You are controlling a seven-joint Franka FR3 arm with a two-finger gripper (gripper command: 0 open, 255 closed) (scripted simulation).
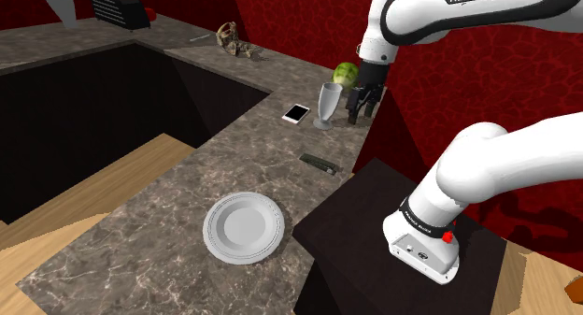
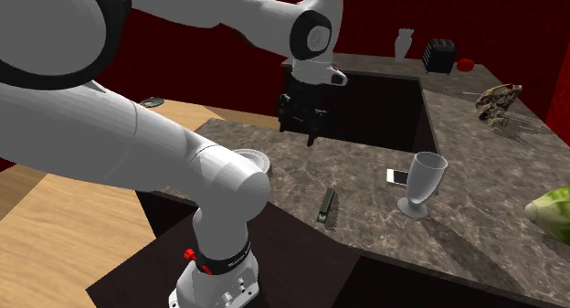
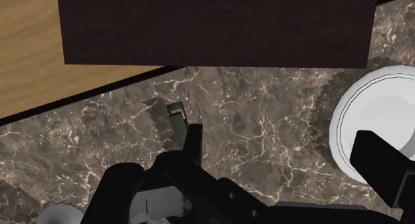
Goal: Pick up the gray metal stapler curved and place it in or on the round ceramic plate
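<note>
The black gripper (image 1: pixel 364 105) hangs above the marbled counter (image 1: pixel 168 220) with its jaws spread wide and nothing between them. In the wrist view one finger (image 3: pixel 193 140) stands just beside the stapler (image 3: pixel 175 120) while the other reaches over the rim of the plate (image 3: pixel 346 113). The stapler is a slim, dark grey bar lying flat on the counter near the edge that borders the dark stand (image 1: pixel 374 206). In the shoulder view it sits between the white round plate and a clear goblet (image 1: pixel 326 105), with a small phone (image 1: pixel 296 113) beside the goblet. It looks rigid and probably rather heavy for its size. Its smooth sides may slip under a weak pinch, and its low profile means the fingers would likely have to come down almost to the counter. The best hold seems to be across its narrow width, near the middle of its length, so that neither end droops when it is lifted. That calls for the jaws to be turned square to its long axis first. The plate looks breakable, so the stapler should be set down gently.
</note>
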